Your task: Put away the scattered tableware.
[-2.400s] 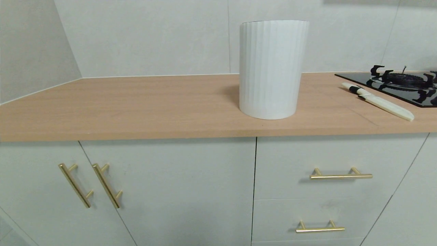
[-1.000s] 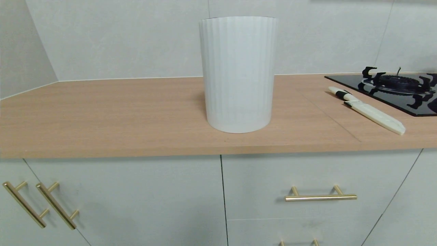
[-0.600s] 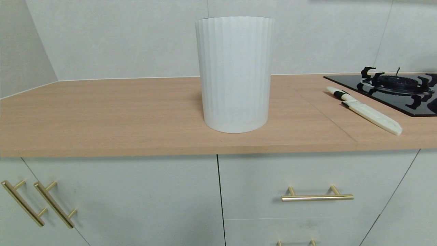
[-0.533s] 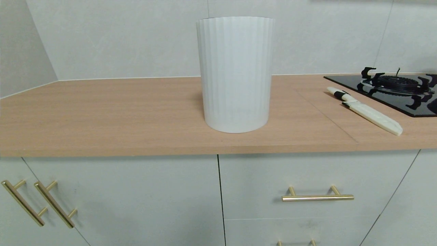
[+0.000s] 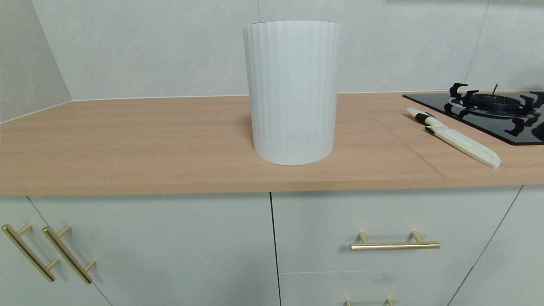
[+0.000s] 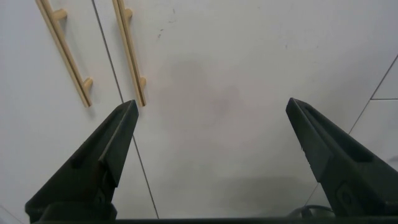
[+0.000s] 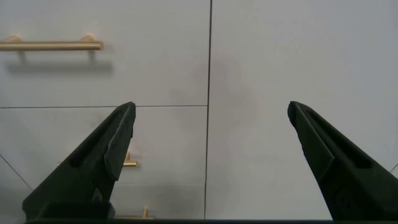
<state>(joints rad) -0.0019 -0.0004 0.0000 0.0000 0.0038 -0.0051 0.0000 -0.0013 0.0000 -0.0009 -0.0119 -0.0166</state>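
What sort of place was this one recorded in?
Most likely a kitchen: a wooden countertop with a gas hob at its right end, a knife lying beside it, and cabinet fronts with brass handles below.

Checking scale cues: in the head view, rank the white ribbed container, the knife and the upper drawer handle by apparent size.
1. white ribbed container, by far the largest.
2. knife.
3. upper drawer handle: close to the knife in length, only thinner, so this order is less sure.
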